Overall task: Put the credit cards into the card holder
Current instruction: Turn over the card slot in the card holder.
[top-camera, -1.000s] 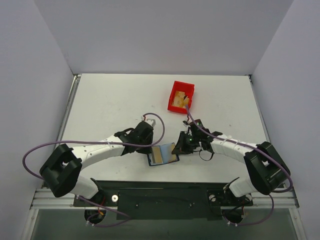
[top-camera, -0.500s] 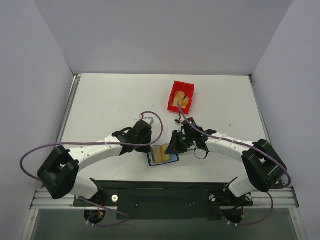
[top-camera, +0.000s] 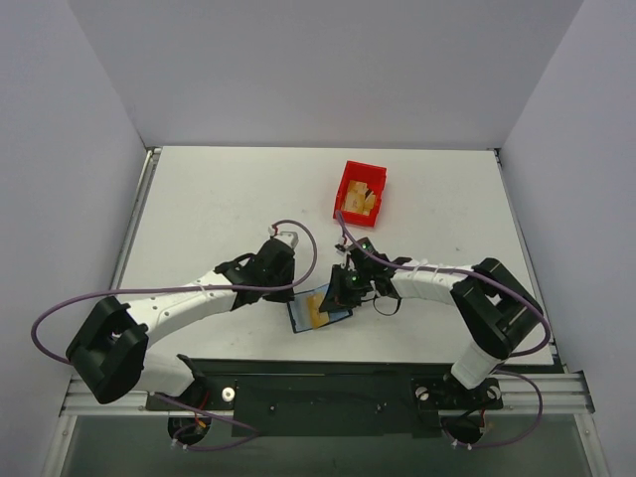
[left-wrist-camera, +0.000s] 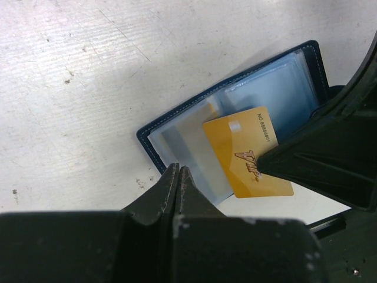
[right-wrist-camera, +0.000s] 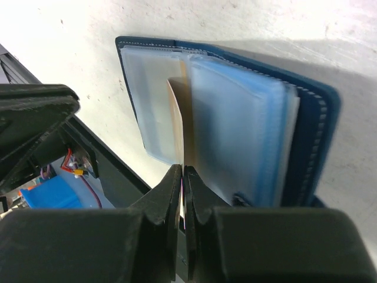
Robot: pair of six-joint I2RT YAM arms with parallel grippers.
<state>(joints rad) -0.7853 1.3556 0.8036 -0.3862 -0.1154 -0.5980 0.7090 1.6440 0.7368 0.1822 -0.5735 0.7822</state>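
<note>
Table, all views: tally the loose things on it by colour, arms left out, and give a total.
Gold credit cards: at least 3
Navy card holder: 1
Red bin: 1
Total: at least 5

Gold credit card (left-wrist-camera: 247,154) against a navy card holder (left-wrist-camera: 188,127), pale blue inside; red bin (top-camera: 348,184).

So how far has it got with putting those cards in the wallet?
Done: the wallet lies open on the table. In hand: the right gripper pinches one gold card over the clear sleeves, at most partly slipped in, while the shut left gripper sits at the wallet's edge. Left: seating that card, then fetching the other cards, which look to be in the red bin.
</note>
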